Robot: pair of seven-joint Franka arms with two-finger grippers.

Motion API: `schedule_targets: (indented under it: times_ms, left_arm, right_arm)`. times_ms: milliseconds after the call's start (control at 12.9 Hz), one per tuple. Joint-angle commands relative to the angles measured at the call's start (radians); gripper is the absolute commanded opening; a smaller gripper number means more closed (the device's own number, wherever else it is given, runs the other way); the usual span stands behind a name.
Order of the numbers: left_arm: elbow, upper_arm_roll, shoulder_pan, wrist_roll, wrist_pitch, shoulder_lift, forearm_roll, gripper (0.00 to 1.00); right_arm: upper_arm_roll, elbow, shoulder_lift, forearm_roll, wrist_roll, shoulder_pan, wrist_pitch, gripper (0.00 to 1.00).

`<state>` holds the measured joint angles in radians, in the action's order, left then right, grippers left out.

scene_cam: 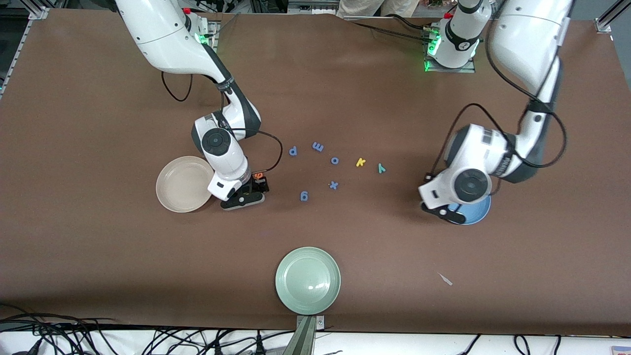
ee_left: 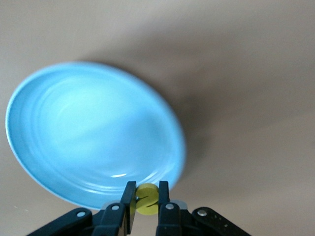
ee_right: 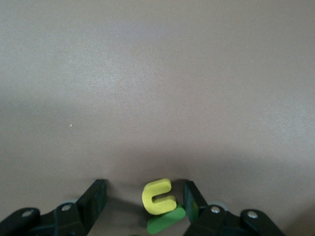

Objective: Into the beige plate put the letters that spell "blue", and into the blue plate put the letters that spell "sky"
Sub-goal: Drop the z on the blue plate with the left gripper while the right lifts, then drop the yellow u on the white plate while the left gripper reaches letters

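Observation:
My left gripper (ee_left: pixel 146 189) is shut on a yellow s (ee_left: pixel 147 199), held over the rim of the blue plate (ee_left: pixel 93 132). In the front view that gripper (scene_cam: pixel 446 212) covers part of the blue plate (scene_cam: pixel 477 213). My right gripper (ee_right: pixel 143 186) is open and low at the table, its fingers on either side of a yellow u (ee_right: pixel 156 198) that lies against a green l (ee_right: pixel 166 220). It stands beside the beige plate (scene_cam: pixel 183 184), which holds nothing. An orange e (scene_cam: pixel 257 175) shows by the right gripper (scene_cam: pixel 244 197). A yellow k (scene_cam: pixel 361 161) and a teal y (scene_cam: pixel 381 168) lie mid-table.
Blue letters lie mid-table: p (scene_cam: pixel 293 151), m (scene_cam: pixel 317 146), o (scene_cam: pixel 334 160), x (scene_cam: pixel 333 185), g (scene_cam: pixel 304 196). A pale green plate (scene_cam: pixel 307 280) sits at the table edge nearest the front camera. A small pale scrap (scene_cam: pixel 445 279) lies toward the left arm's end.

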<state>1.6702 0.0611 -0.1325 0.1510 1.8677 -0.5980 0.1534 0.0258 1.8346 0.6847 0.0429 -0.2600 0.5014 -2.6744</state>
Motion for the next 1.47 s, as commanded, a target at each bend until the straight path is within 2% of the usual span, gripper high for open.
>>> schedule_targets:
  times_ms: [0, 77, 387, 464, 619, 851, 1083, 1238, 1393]
  left_arm:
    - [0.048, 0.038, 0.071, 0.114, 0.021, -0.003, 0.015, 0.63]
    - [0.048, 0.043, 0.07, 0.114, 0.012, 0.003, 0.0, 0.99]
    - [0.031, 0.071, 0.059, 0.098, -0.042, 0.052, -0.103, 1.0]
    - [0.029, 0.095, 0.057, 0.044, -0.042, 0.059, -0.133, 1.0]
    - [0.031, 0.147, 0.056, -0.129, -0.033, 0.056, -0.147, 1.0]
    - [0.046, 0.216, 0.047, -0.37, 0.039, 0.043, -0.164, 1.0]
    - [0.08, 0.22, -0.031, -0.543, 0.12, 0.04, -0.15, 1.0]
    - [0.121, 0.223, -0.065, -0.672, 0.203, 0.04, -0.073, 0.98]
    - [0.201, 0.224, -0.088, -0.76, 0.353, 0.041, -0.031, 0.96]
  right_arm:
    - [-0.006, 0.026, -0.002, 0.002, 0.018, -0.006, -0.016, 0.6]
    - [-0.006, 0.026, -0.002, 0.002, 0.022, -0.007, -0.015, 0.54]
    - [-0.006, 0.035, -0.011, 0.0, 0.067, -0.02, -0.012, 0.26]
    - [-0.006, 0.035, -0.013, 0.0, 0.068, -0.023, -0.01, 0.24]
    - [-0.006, 0.029, -0.027, -0.003, 0.068, -0.026, 0.014, 0.23]
    - [-0.006, -0.047, -0.056, -0.017, 0.14, -0.081, 0.196, 0.23]
    - [-0.001, -0.147, -0.063, -0.112, 0.335, -0.145, 0.371, 0.23]
    - [0.003, -0.127, -0.083, -0.118, 0.415, -0.196, 0.393, 0.24]
    - [0.003, -0.051, -0.102, -0.12, 0.441, -0.237, 0.361, 0.25]
